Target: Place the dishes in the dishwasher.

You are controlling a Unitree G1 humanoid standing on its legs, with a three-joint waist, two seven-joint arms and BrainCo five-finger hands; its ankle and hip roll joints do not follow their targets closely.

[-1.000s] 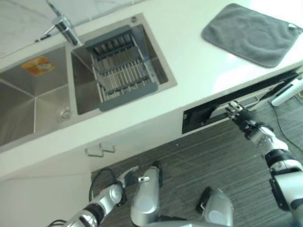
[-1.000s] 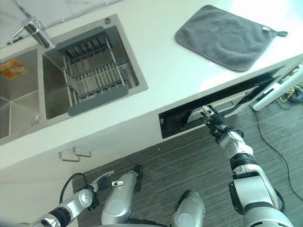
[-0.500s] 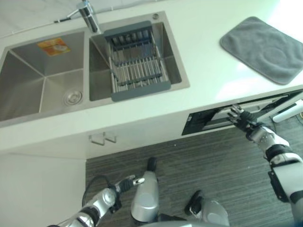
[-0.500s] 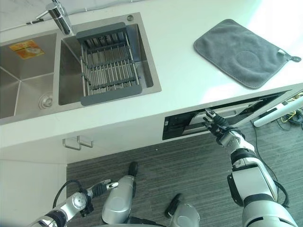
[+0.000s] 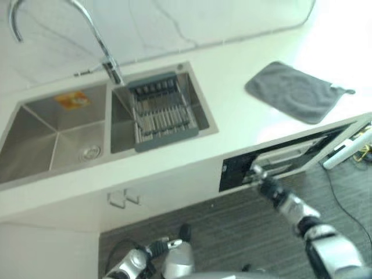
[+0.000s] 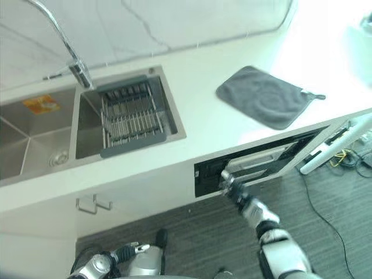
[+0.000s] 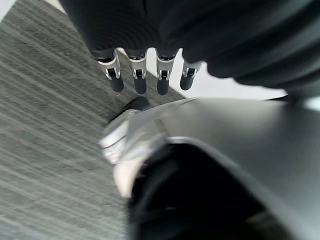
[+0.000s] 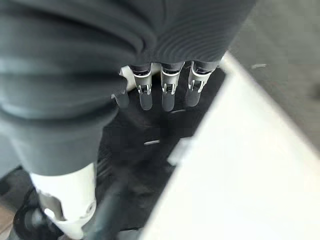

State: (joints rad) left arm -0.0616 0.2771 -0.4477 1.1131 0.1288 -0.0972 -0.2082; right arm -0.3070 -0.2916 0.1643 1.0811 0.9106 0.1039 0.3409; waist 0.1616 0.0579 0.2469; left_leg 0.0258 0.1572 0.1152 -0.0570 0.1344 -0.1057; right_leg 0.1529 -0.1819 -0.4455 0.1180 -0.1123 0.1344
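One right hand (image 6: 231,188), fingers straight, at the half-hidden dishwasher (image 6: 256,163) slot under the counter (image 6: 203,128) front edge; left hand (image 7: 145,75) relaxed.

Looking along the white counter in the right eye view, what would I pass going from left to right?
Steel sink basin with an orange sticker → curved chrome tap → dark grey dish rack set in the second basin → flat grey cloth mat lying on the white counter.
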